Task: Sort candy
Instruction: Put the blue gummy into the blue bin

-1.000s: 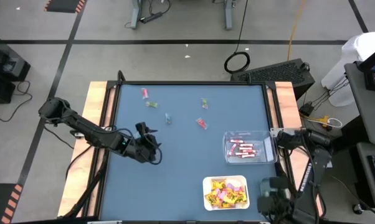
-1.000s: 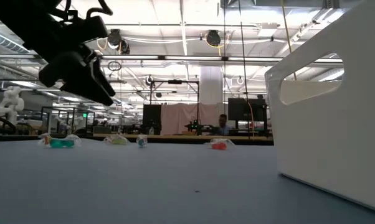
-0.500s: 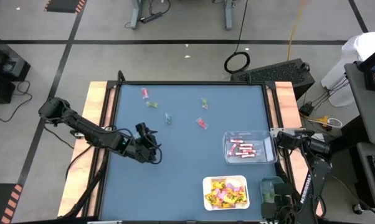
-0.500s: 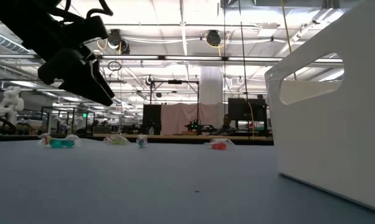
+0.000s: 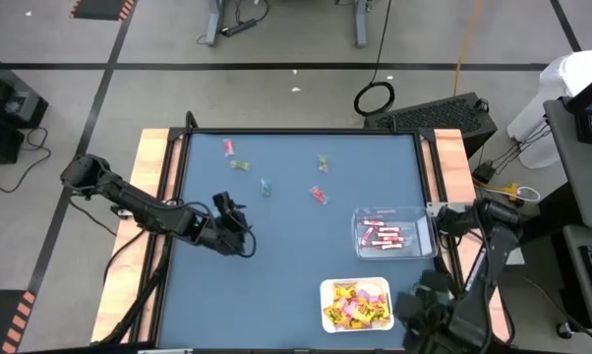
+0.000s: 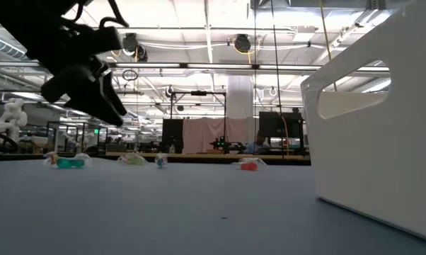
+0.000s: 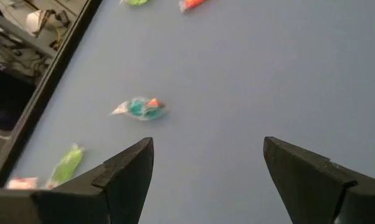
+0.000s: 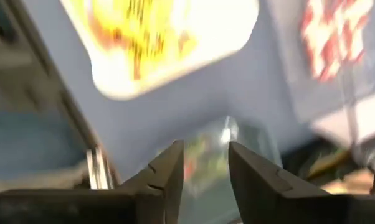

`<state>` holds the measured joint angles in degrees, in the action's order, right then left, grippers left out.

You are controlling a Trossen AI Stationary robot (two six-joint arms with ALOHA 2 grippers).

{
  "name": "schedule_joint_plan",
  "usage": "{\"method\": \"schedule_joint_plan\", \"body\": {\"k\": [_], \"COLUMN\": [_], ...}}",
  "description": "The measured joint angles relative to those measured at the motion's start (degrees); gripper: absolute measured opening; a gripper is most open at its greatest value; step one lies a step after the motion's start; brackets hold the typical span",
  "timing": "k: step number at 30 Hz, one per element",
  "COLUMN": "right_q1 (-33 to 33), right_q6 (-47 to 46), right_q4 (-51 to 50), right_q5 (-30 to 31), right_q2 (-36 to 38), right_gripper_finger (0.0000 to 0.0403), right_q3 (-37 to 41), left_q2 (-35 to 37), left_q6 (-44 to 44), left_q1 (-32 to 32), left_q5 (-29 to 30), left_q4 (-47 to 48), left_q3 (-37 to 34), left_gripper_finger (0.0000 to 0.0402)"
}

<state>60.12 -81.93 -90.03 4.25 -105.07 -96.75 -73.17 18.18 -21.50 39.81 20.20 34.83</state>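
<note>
High view, from the near edge going back: the right end effector point(image 5: 421, 307) hangs well above the near right corner of the blue surface point(image 5: 276, 265). Its fingers sit close together with a small gap, and a clear green-tinted tray point(image 8: 212, 158) shows blurry between them in the right wrist view; I cannot tell if they grip it. Just beside it is a white tray full of yellow square candy packets with pink marks point(image 5: 356, 303). A bit farther back is a clear tray holding thin pink-red candy sticks point(image 5: 383, 236).

On the left side, the left end effector point(image 5: 239, 224) floats above the surface, wide open and holding nothing. Ahead of it lies a tiny teal wrapped candy point(image 7: 139, 108). Farther back lie a red wrapped candy point(image 5: 319, 195), two green wrapped candies point(image 5: 240, 164) and a pink candy point(image 5: 228, 147), the pink one close to one of the green ones.
</note>
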Motion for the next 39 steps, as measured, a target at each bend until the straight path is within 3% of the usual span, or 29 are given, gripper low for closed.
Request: {"method": "schedule_joint_plan", "body": {"k": [8, 16, 28, 33, 39], "right_q1": [-5.98, -10.25, -10.89, -11.51, -12.07], "right_q6": [4.61, 16.36, 48.27, 51.34, 51.42], "right_q4": [3.44, 15.25, 39.27, 40.46, 40.49], "right_q5": [19.75, 30.02, 41.77, 43.91, 43.8], "right_q2": [0.71, 0.71, 0.67, 0.67, 0.43], "right_gripper_finger": [0.0112, 0.0112, 0.0112, 0.0112, 0.0112], "right_q3": [-0.07, -0.07, -0.07, -0.07, -0.07], "left_q2": [0.22, 0.22, 0.24, 0.24, 0.24], "left_q6": [7.12, 14.46, 16.17, 17.0, 16.18], "left_q1": [2.89, 2.87, 3.84, 5.18, 6.56], "left_q5": [-4.15, -5.9, -10.89, -13.24, -14.16], "left_q4": [14.29, 26.52, 25.09, 23.75, 23.79], "left_q3": [0.0, 0.0, -2.86, -3.3, -3.34], "left_gripper_finger": [0.0305, 0.0305, 0.0305, 0.0292, 0.0226]}}
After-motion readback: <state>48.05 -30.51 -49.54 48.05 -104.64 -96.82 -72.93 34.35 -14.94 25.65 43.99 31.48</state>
